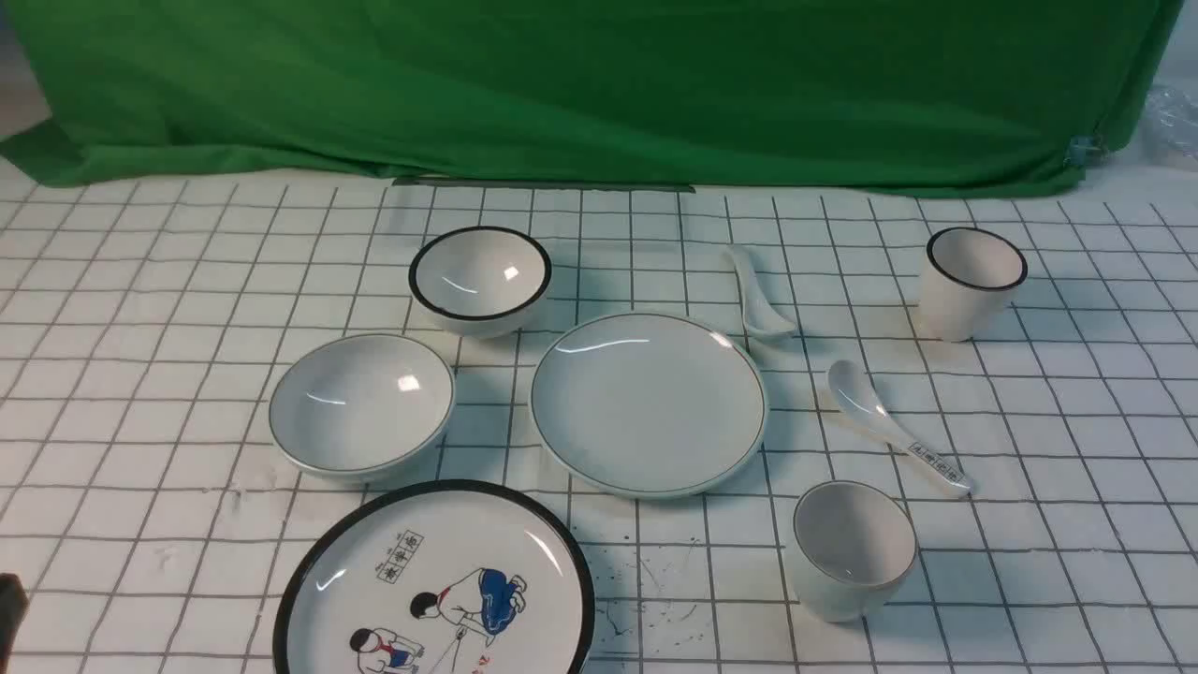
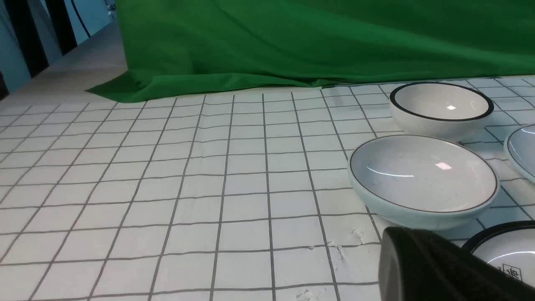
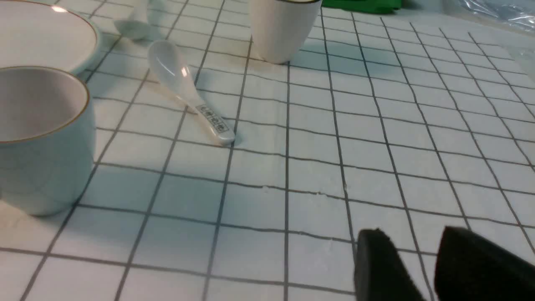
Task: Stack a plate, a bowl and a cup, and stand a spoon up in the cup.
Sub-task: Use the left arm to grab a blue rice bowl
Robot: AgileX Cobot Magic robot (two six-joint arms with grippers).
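Large black-rimmed cartoon plate cut off by front view's lower edge. Only one dark mass seen of left fingers: clenched, nothing held. Gap seen between right fingers: released, nothing between.

All vessels empty. Pale bluish-white thin-rimmed plate at centre of gridded white worktop. Wide shallow pale bowl to its left, apart. Squat pale handleless cup nearer, to its right.

Plain white ceramic spoon laid by plate's far right rim; contact not discernible. Printed-handle spoon between squat cup and tall black-rimmed cup. Deep black-rimmed bowl behind shallow one.

The right gripper is parted and empty, apart from the cup.
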